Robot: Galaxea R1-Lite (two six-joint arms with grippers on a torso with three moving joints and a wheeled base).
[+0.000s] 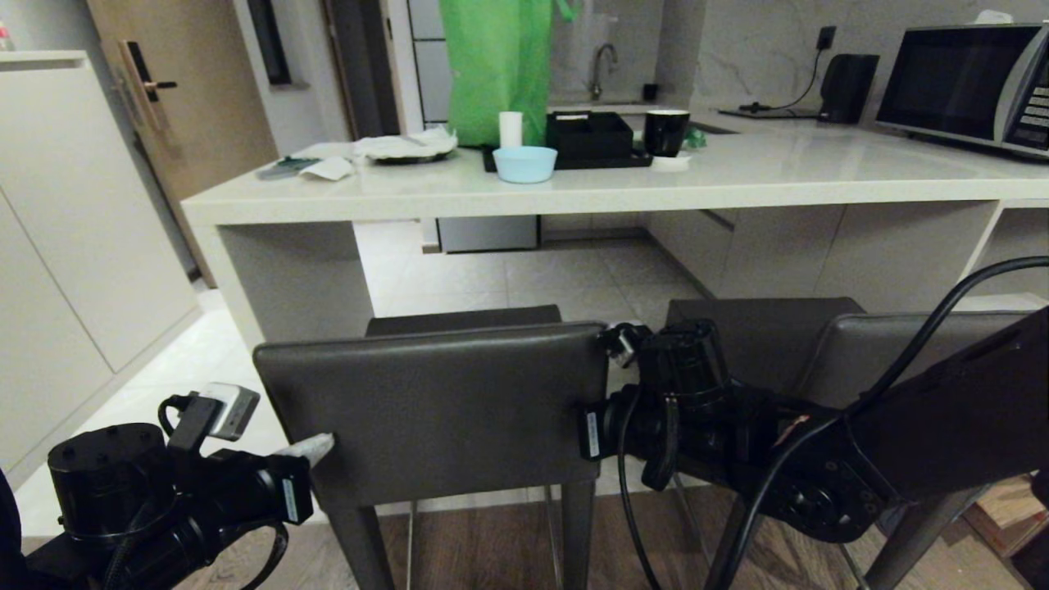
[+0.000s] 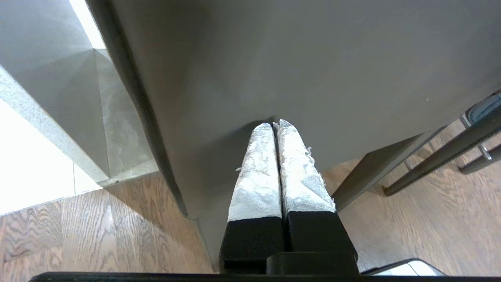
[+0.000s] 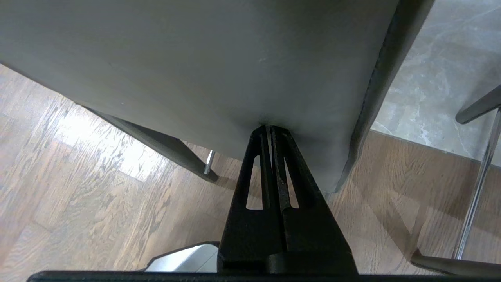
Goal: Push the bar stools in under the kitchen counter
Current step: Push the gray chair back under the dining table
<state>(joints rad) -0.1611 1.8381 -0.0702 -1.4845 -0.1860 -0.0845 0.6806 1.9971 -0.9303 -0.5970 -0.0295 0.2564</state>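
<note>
Stool backrest [image 1: 434, 406] touches both closed tools (left [image 2: 275, 124], right [image 3: 270, 127]) — fingertips pressing.

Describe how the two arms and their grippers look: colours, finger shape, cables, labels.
Both arms are black, with black cables and small white labels. The left gripper has tapered fingers wrapped in frayed white tape and carries a silver-grey camera block. The right gripper has bare black slotted fingers tapering to a point.
</note>
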